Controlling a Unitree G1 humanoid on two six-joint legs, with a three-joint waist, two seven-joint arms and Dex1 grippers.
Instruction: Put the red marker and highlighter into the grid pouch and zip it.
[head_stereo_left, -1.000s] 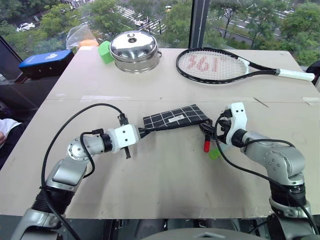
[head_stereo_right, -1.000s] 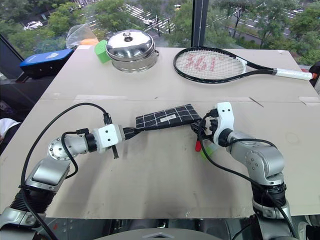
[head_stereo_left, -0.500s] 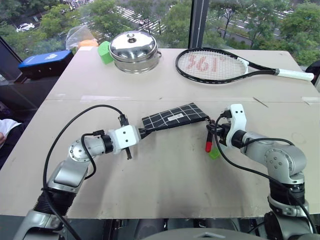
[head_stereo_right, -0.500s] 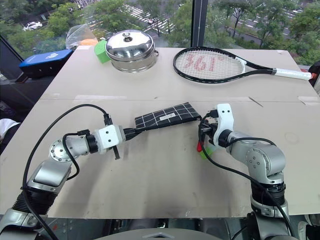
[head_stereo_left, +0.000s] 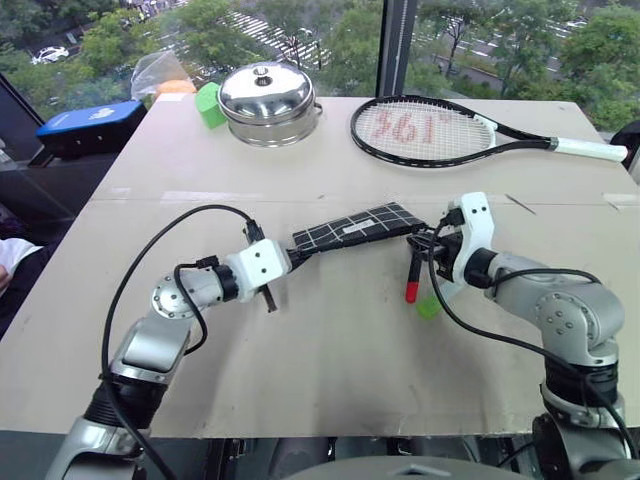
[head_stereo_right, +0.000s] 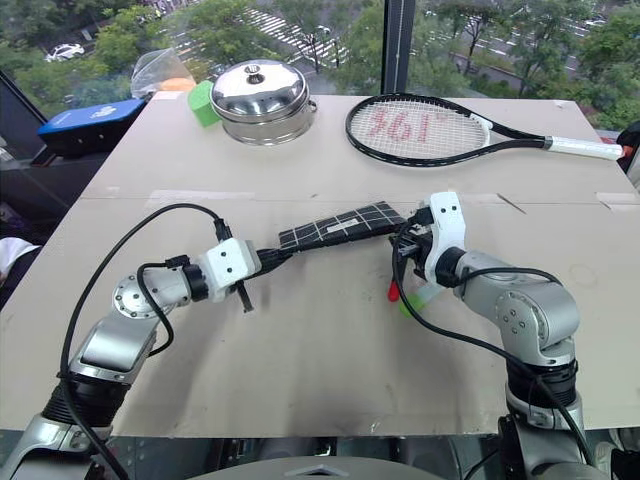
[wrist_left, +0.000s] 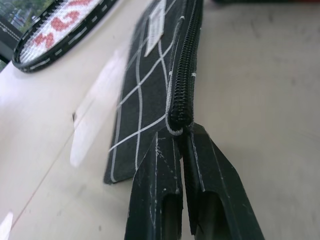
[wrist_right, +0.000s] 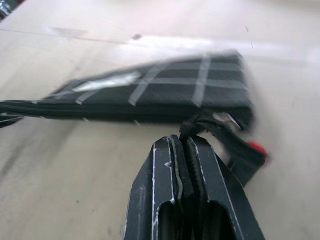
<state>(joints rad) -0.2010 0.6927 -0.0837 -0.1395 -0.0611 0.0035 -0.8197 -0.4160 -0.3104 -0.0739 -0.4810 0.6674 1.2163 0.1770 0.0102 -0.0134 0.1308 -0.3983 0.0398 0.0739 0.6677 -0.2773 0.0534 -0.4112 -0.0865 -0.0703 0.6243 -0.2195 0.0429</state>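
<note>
Hanging between the two arms just above the bench (head_stereo_left: 330, 380), the flat black fabric grid pouch (head_stereo_left: 362, 224) with white grid lines is pinched at both ends. The left end effector (wrist_left: 182, 131) is closed on the pouch's zipper-edge corner, fingers pressed tight together around the seam. The right end effector (wrist_right: 183, 142) is likewise clamped, on the black pull cord (wrist_right: 200, 122) at the pouch's other end.

The slim black-and-red zipper pull tab hangs just under the right end effector, red tip toward the robot, and the stubby light green highlighter (head_stereo_left: 430, 305) sits on the bench just beside it. The highlighter is outside the pouch.

The risk from here, as I judge it: pulling the cord while the pouch is held slack could bunch the fabric or jam the slider, and the thin cord could slip from the pinch. The pouch could also brush the highlighter and roll it away.

A small white label (head_stereo_left: 353, 228) on the pouch is unreadable. Red marks on the strings of the black tennis racket (head_stereo_left: 428, 130) look like "361".
</note>
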